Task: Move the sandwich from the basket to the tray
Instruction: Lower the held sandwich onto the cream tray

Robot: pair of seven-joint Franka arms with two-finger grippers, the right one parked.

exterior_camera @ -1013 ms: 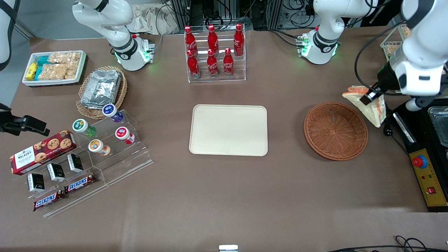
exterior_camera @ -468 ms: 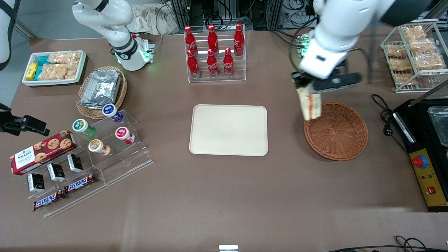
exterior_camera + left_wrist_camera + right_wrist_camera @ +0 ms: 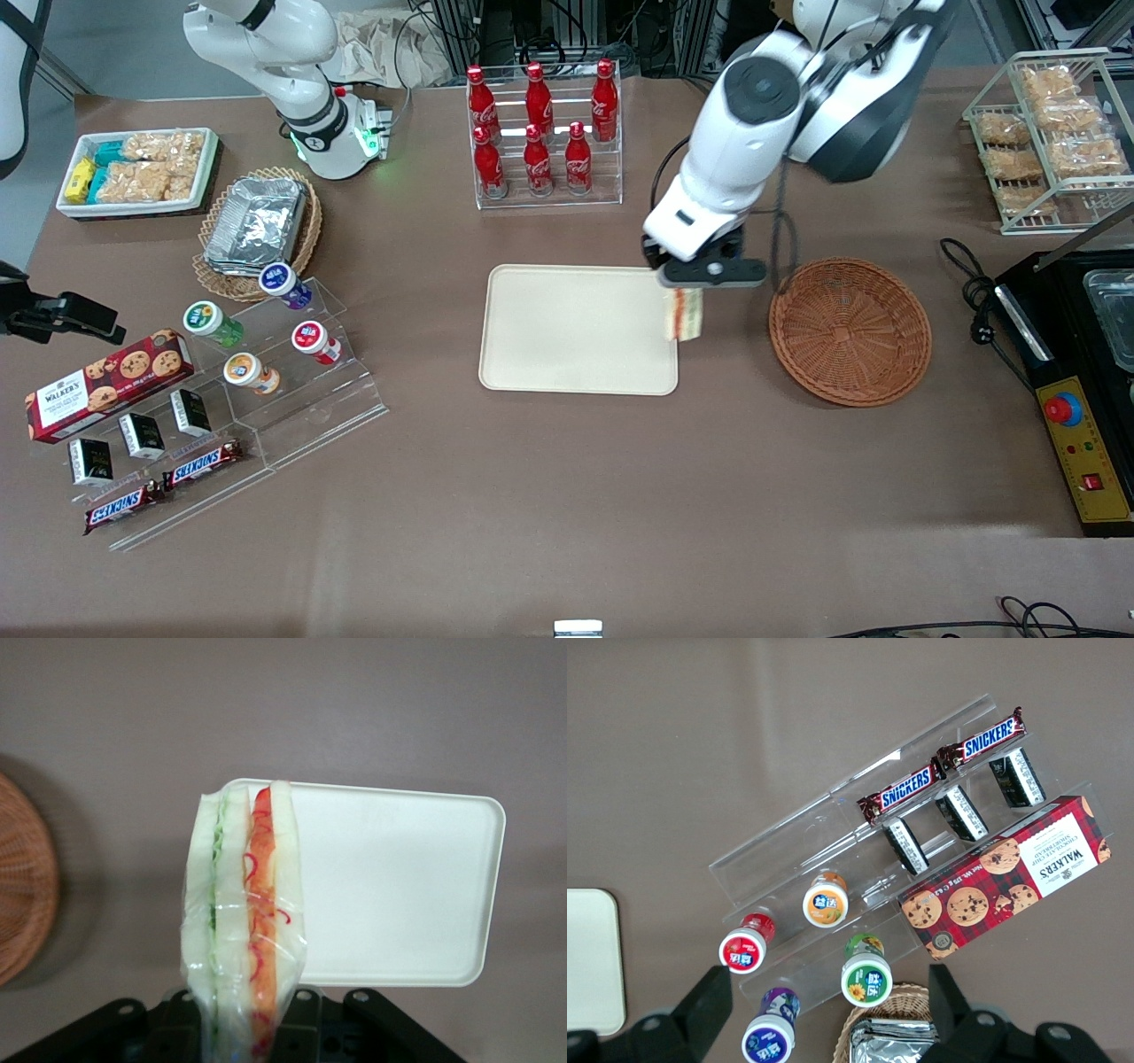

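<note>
My left gripper (image 3: 687, 282) is shut on the sandwich (image 3: 684, 314), a plastic-wrapped wedge of white bread with green and orange-red layers. It hangs point-down in the air over the tray's edge that faces the basket. In the left wrist view the sandwich (image 3: 244, 921) rises from between the gripper (image 3: 241, 1041) fingers, with the cream tray (image 3: 399, 886) beneath it. The cream-beige tray (image 3: 567, 332) lies flat at the table's middle with nothing on it. The reddish-brown wicker basket (image 3: 850, 330) sits beside the tray toward the working arm's end, and holds nothing; its rim (image 3: 27, 895) shows in the left wrist view.
A rack of red cola bottles (image 3: 542, 133) stands farther from the front camera than the tray. A clear tiered stand with small jars (image 3: 266, 354), snack bars and a cookie box (image 3: 106, 383) lies toward the parked arm's end. A black appliance (image 3: 1081, 372) and wire rack (image 3: 1050, 133) sit at the working arm's end.
The gripper has carried the sandwich from past the basket's outer rim, over the basket, to the tray's near-basket edge. The sandwich now hangs straight down.
</note>
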